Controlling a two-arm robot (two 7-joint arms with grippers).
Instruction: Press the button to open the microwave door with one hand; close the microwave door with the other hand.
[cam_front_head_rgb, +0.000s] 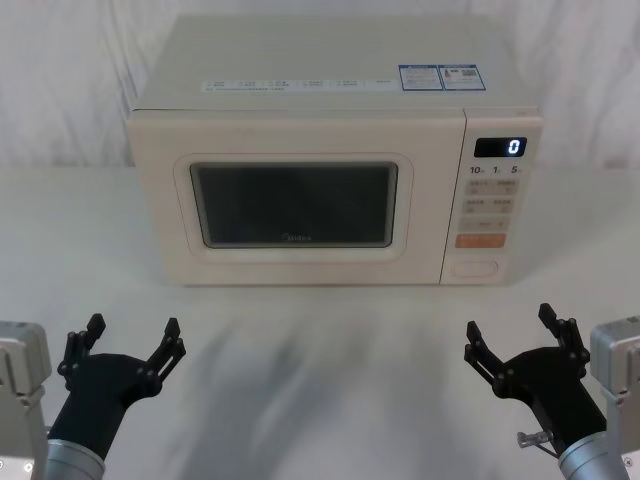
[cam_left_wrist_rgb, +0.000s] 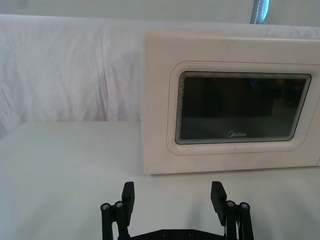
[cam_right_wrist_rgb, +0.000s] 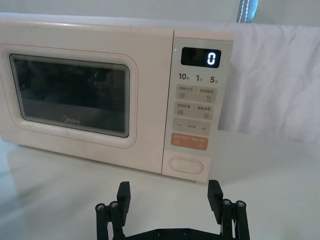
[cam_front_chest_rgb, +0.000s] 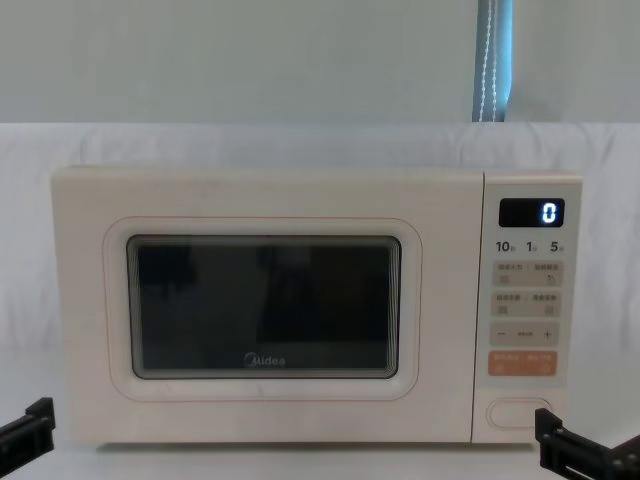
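While both of my arms hang low at the near edge of the white table (cam_front_head_rgb: 320, 380), the cream microwave (cam_front_head_rgb: 330, 60) stands squarely ahead of me at the far side, backed by a white cloth (cam_left_wrist_rgb: 65, 70). Its door (cam_front_head_rgb: 300, 200) takes up most of the front and sits flush with the body, fully closed, with the dark window (cam_front_chest_rgb: 262, 305) and the grey logo on its lower edge facing me. To the right of the door runs the narrow control strip (cam_right_wrist_rgb: 196, 107), where the display (cam_front_head_rgb: 500, 147) at the top shows a lit zero. Below the rows of small printed keys lies the orange key (cam_front_chest_rgb: 522, 364), and right under it, at the very bottom of the strip, is the large oval button (cam_front_head_rgb: 475, 268), untouched.

My left gripper (cam_front_head_rgb: 122, 345) rests near the table's front left corner, its fingers spread wide and holding nothing, well apart from the microwave and roughly in line with the door's left edge. My right gripper (cam_front_head_rgb: 518, 338) sits at the front right, likewise spread and empty, roughly in line with the control strip but well short of the button. In the right wrist view, the fingertips (cam_right_wrist_rgb: 123, 192) point toward the microwave's lower front, with the button just above and between them.
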